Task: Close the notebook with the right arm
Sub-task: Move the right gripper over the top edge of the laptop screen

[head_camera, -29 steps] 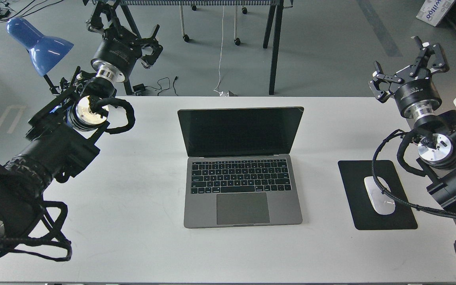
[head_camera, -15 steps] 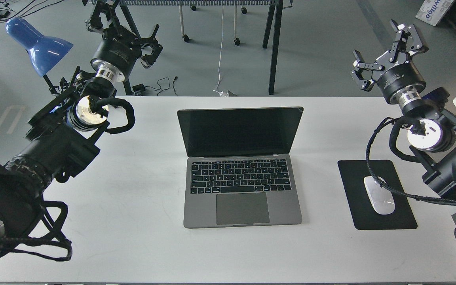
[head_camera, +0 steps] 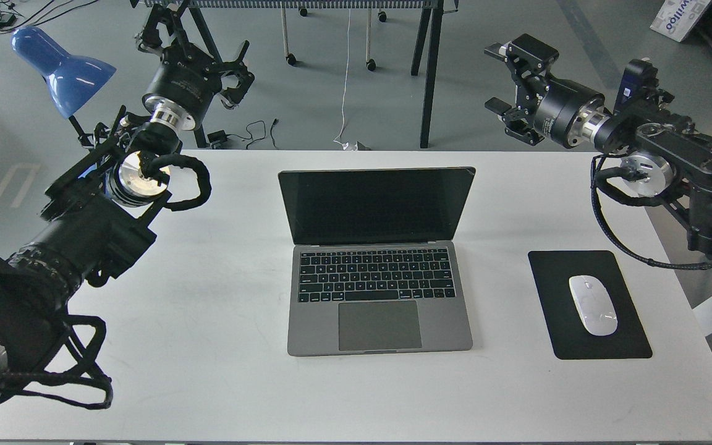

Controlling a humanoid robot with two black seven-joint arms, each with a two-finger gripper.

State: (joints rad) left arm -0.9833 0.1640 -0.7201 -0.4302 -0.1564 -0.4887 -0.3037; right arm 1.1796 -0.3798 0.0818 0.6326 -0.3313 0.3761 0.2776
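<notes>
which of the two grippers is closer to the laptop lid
The right gripper: it points left toward the laptop lid's right corner. The left gripper sits farther off.

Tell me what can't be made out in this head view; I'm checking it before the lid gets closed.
- Notebook lid's back: faces away from the camera, hidden by its own screen.
- Blue lamp base: hidden behind the left arm.
- Box at top right: cut off by the frame edge.
</notes>
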